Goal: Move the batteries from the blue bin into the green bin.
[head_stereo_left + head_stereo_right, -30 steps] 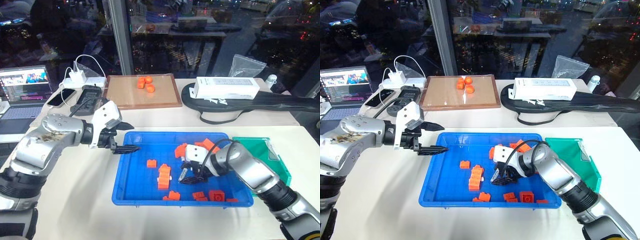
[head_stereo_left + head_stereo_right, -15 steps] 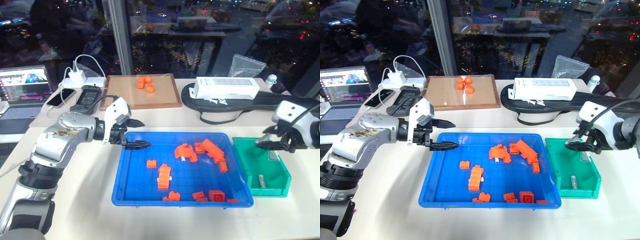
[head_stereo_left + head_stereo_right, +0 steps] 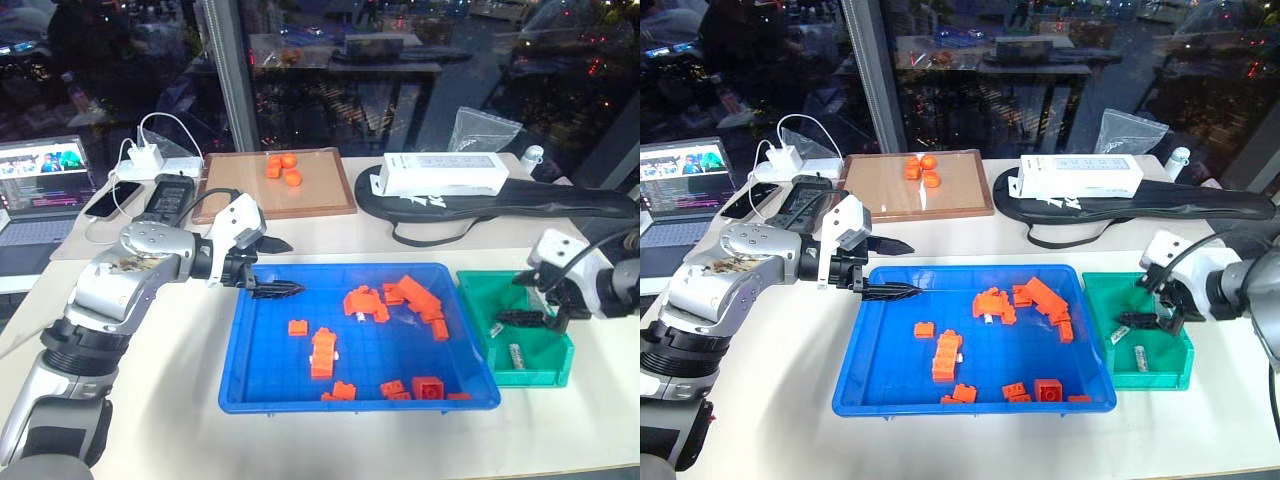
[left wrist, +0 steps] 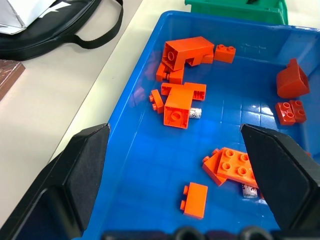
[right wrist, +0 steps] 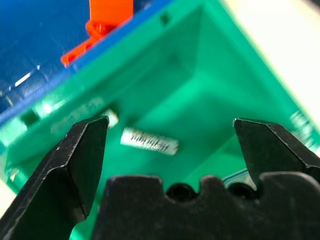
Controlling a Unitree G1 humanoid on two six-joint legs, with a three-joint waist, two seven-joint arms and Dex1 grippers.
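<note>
On the pale table (image 3: pixel 150 400), the right pincer (image 3: pixel 528 316) hangs released over the shallow green plastic bin (image 3: pixel 545 365) holding slim silver batteries (image 3: pixel 517 356); the left pincer (image 3: pixel 272 290), released, hovers at the large blue plastic bin's (image 3: pixel 300 395) rim.

I read the blue bin (image 3: pixel 250 380) as glossy moulded plastic, its floor throwing back highlights. The green bin (image 3: pixel 560 365) looks smooth plastic too. The batteries (image 5: pixel 149 141) show a pale metallic sheen. My orange bricks (image 3: pixel 322 352) are shiny plastic. The bench (image 3: pixel 180 420) is matt and pale; the board (image 3: pixel 240 190) looks wooden.
</note>
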